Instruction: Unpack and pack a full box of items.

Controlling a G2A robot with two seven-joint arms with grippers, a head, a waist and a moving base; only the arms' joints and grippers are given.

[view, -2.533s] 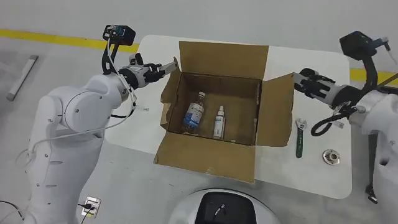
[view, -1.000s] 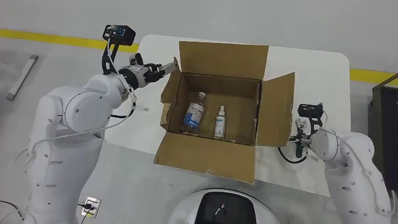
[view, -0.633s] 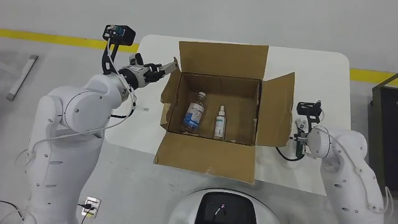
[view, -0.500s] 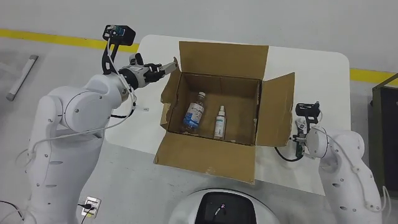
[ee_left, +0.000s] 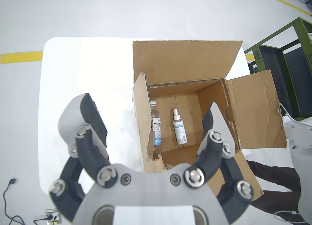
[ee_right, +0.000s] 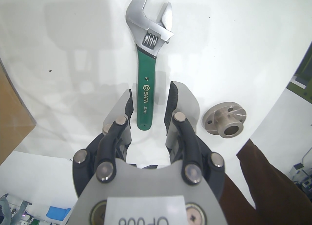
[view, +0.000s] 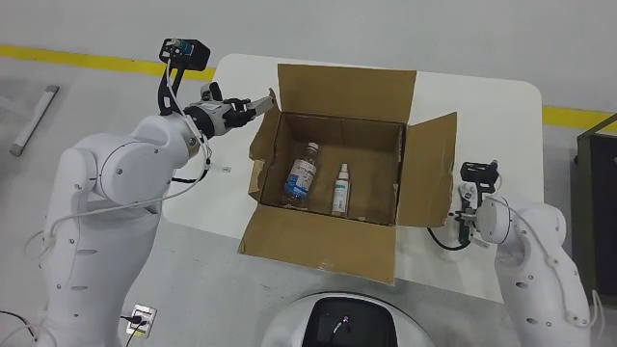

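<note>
Right gripper: narrow gap, astride butt end of wrench handle, pads clear of it, nothing held.
Wrench flat on table, to right of box; metal flange just beside one finger.
Judgement: centre first, since gaps look uneven and a one-sided close could skid or twist the tool. Grip far from head; heavy end may droop on lift.
Wrench: green handle, bare steel adjustable head at far end.
Box open; water bottle and spray bottle lying inside.
Left gripper spread wide, empty, by box's left flap.
</note>
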